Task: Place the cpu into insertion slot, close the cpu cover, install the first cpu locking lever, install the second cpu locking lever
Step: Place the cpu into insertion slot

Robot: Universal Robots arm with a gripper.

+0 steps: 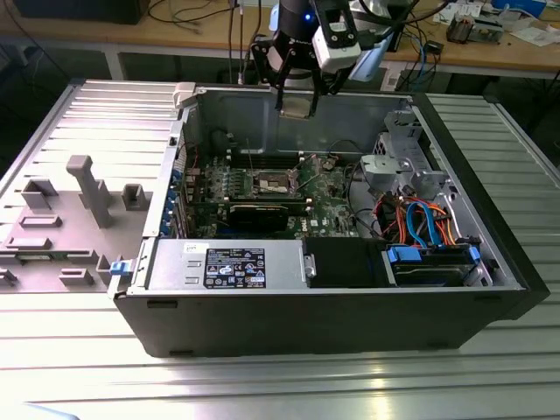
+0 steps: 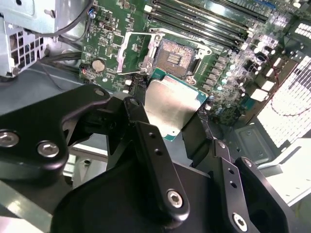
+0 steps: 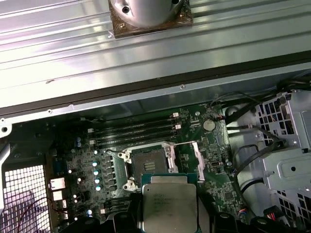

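Tool (image 2: pixel 167 119) clenched on cpu (image 2: pixel 170 102), poised above exposed insertion slot (image 2: pixel 175 54) on green motherboard (image 2: pixel 109 29), inside open computer case (image 1: pixel 306 306).

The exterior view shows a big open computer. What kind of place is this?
Probably a robot lab or workshop: an open computer case lies on a ribbed metal table, a gripper holds the cpu over the motherboard, and a cable-strewn workbench stands behind.
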